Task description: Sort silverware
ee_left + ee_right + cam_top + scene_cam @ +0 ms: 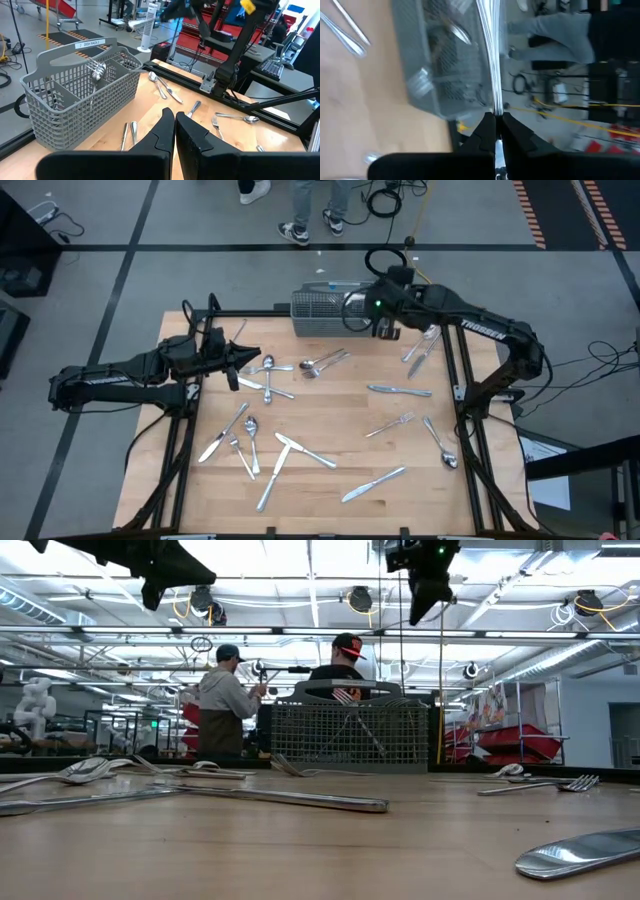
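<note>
Two arms hang above the tabletop [330, 480]. The right gripper [496, 131], fingers closed on a slim piece of silverware [490, 60], hovers over the basket [322, 311] at the far edge. The left gripper [174, 131], fingers closed and empty, sits near the left edge. Forks, spoons and knives [300, 450] lie scattered across the tabletop.

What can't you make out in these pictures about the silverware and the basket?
- Which kind of silverware piece the right gripper holds: the right wrist view shows only a long ridged handle.
- What already sits in the basket: in the high view the right arm covers part of it; in the low view the mesh hides most of it.
- The knife at the low view's edge is cut off.
</note>
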Controlling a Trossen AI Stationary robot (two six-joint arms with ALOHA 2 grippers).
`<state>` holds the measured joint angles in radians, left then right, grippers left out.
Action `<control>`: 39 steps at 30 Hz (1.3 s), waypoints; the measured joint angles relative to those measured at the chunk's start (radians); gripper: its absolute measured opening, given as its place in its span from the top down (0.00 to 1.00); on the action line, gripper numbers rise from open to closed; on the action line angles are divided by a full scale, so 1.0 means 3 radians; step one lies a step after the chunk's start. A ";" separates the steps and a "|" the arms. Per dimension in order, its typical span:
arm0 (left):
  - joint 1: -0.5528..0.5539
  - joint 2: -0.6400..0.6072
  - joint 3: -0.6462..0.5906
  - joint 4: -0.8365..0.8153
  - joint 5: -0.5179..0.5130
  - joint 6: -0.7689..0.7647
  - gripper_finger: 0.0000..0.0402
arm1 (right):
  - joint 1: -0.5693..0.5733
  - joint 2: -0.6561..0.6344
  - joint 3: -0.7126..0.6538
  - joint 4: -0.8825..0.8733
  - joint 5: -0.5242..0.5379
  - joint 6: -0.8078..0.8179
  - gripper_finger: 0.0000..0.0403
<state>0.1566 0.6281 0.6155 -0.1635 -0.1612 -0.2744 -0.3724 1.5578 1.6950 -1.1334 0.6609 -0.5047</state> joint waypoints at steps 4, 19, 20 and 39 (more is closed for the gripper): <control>0.0000 0.0000 0.0000 -0.0001 0.0000 0.0001 0.94 | -0.0128 0.0002 0.0134 -0.0144 0.0208 -0.0387 1.00; 0.0001 0.0000 0.0000 -0.0011 -0.0106 0.0006 0.94 | -0.0360 0.0353 0.0194 -0.0333 0.0761 -0.1662 1.00; 0.0001 0.0000 0.0000 -0.0011 -0.0116 0.0007 0.94 | -0.0362 0.0405 0.0194 -0.0334 0.0794 -0.1733 1.00; 0.0001 0.0000 0.0000 -0.0011 -0.0176 0.0098 0.94 | -0.0359 0.1033 0.0194 -0.0050 0.0846 -0.2354 1.00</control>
<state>0.1570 0.6281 0.6155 -0.1669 -0.2138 -0.2451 -0.4801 1.8675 1.7531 -1.1483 0.9146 -1.2111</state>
